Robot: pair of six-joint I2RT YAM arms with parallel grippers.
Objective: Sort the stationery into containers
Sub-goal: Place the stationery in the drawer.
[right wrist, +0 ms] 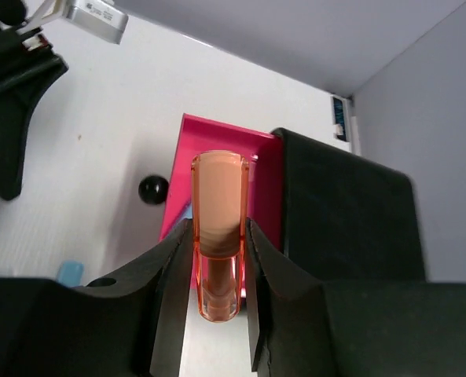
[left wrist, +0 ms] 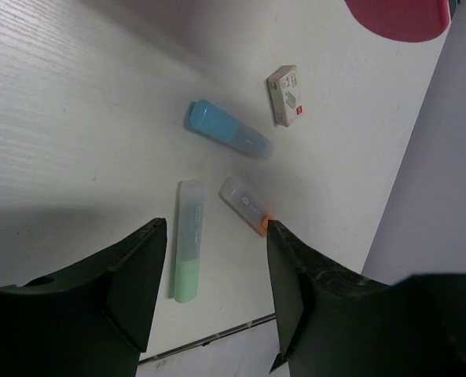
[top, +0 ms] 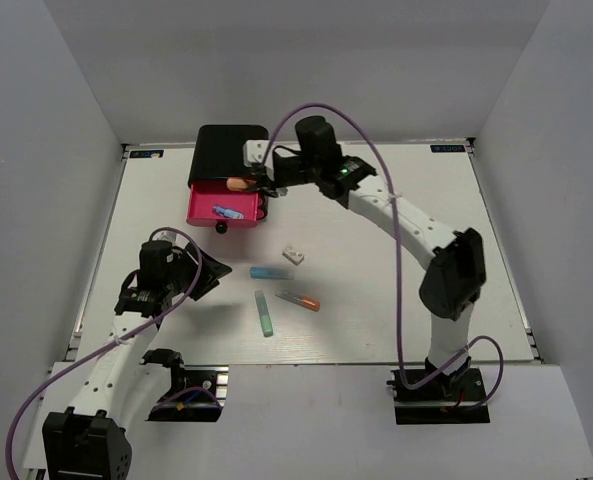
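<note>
My right gripper [top: 248,185] is shut on an orange marker [right wrist: 218,228] and holds it over the open pink drawer [top: 202,211] of the black cabinet [top: 226,150]; the marker also shows in the top view [top: 239,184]. A light blue stick [top: 225,212] lies in that drawer. On the table lie a blue marker [left wrist: 226,129], a green marker [left wrist: 187,239], a grey marker with an orange tip [left wrist: 244,204] and a small white block [left wrist: 287,94]. My left gripper [left wrist: 215,294] is open and empty, above the table near the green marker.
The drawer's black knob [top: 221,229] points toward the table's middle. The loose sticks lie in a group at the table's centre [top: 276,290]. White walls close in the table on three sides.
</note>
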